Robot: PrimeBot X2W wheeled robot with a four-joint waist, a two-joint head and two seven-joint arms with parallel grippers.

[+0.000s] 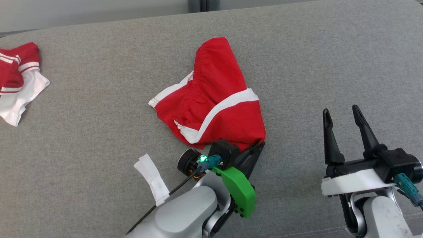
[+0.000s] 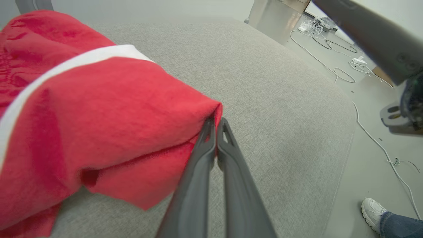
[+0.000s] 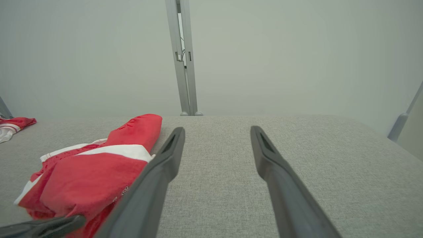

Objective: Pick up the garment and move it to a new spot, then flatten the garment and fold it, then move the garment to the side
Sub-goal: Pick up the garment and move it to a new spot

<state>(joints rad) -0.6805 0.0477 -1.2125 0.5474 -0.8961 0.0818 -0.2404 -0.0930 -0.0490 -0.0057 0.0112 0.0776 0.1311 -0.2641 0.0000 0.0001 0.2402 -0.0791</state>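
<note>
- Your left gripper (image 2: 216, 125) is pinched tight on the near corner of the red shorts (image 1: 214, 99), fingers pressed together on the fabric.
- Your right gripper (image 1: 340, 110) stands spread wide with nothing between its fingers. It is over bare grey cushion (image 1: 99, 132), well apart from the shorts on their right.
- The shorts lie crumpled mid-cushion, white stripes showing, gathered waistband toward the far side. A small mark on the fabric in the right wrist view is too blurred to read.
- A second red-and-white garment (image 1: 16, 79) lies at the cushion's left edge.
- A white tag (image 1: 152, 178) sits by your left forearm.
- On the floor beyond are loose cables (image 2: 312, 28) and a person's white sneaker (image 2: 371, 211).
</note>
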